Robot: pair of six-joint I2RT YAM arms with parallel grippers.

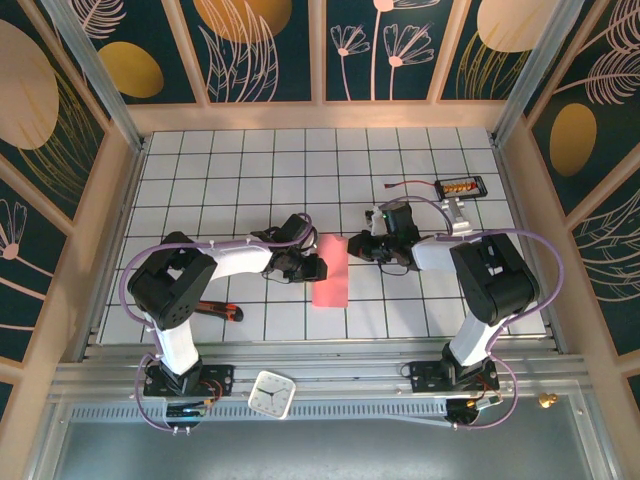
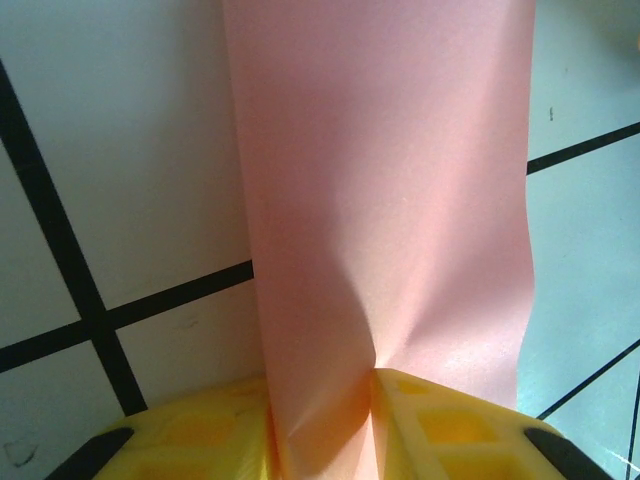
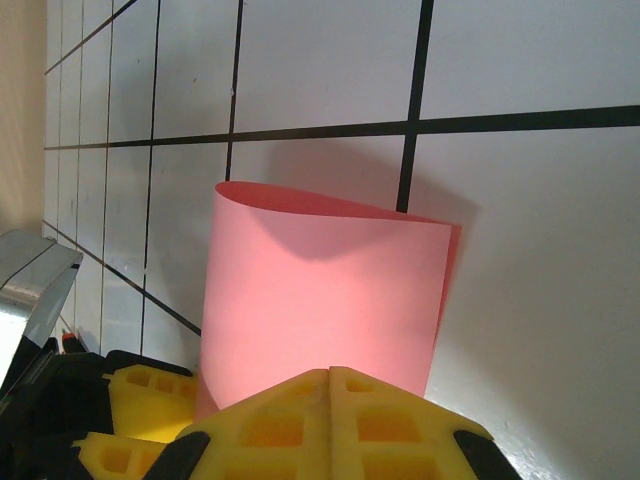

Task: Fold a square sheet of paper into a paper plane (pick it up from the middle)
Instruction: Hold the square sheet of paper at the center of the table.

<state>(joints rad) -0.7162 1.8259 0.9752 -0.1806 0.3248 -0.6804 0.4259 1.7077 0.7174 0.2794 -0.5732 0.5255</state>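
The square sheet of paper (image 1: 331,272) is salmon pink and lies folded over in the middle of the tiled table, between my two grippers. My left gripper (image 1: 317,268) comes in from the left. In its wrist view the paper (image 2: 390,180) runs down between the yellow fingers (image 2: 450,425), and creases spread from the fingertips, but the left gripper (image 2: 322,390) is partly open. My right gripper (image 1: 354,248) comes from the right with its fingers pressed together. Its tips (image 3: 330,372) sit over the near edge of the paper (image 3: 320,300), whose upper layer curves up off the table.
A red-handled black tool (image 1: 222,310) lies by the left arm. A small white clock (image 1: 271,393) sits on the front rail. A black holder with orange parts (image 1: 461,186) and a white piece (image 1: 457,214) are at the back right. Wooden walls enclose the table.
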